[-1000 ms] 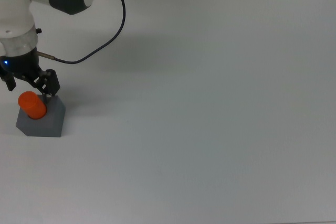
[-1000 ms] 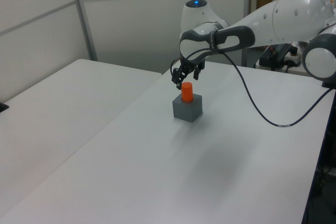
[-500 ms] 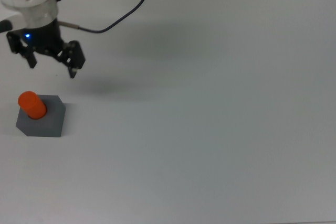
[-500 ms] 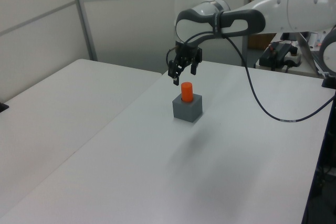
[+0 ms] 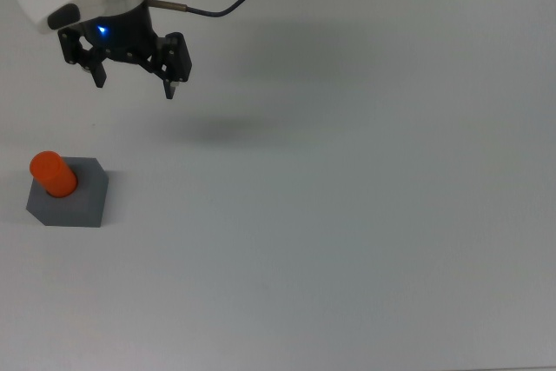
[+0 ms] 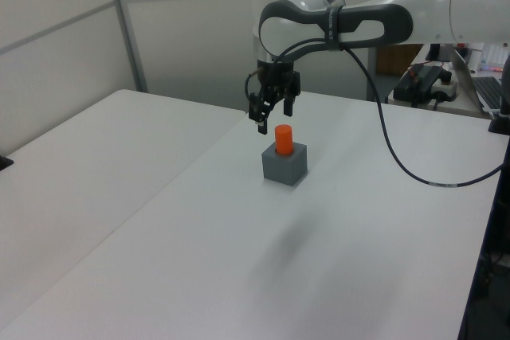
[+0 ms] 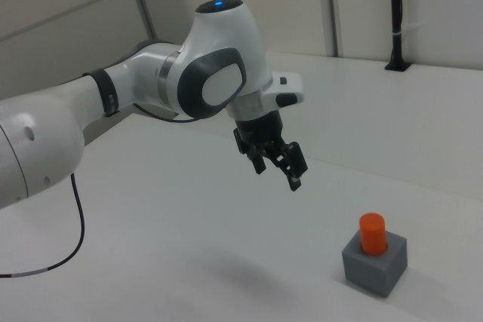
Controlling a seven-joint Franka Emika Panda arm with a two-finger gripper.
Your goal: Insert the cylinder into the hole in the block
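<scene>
The cylinder (image 5: 52, 174) stands in the block (image 5: 69, 201), apart from the empty gripper (image 5: 135, 89).

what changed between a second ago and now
The gripper, open and empty, has pulled away from the cylinder: it has risen and, in the top view, travelled up and to the right, leaving a clear gap. The cylinder still stands upright in the block, and neither has shifted on the table.

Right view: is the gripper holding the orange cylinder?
No, the gripper hangs open and empty, while the cylinder stands in the block.
</scene>
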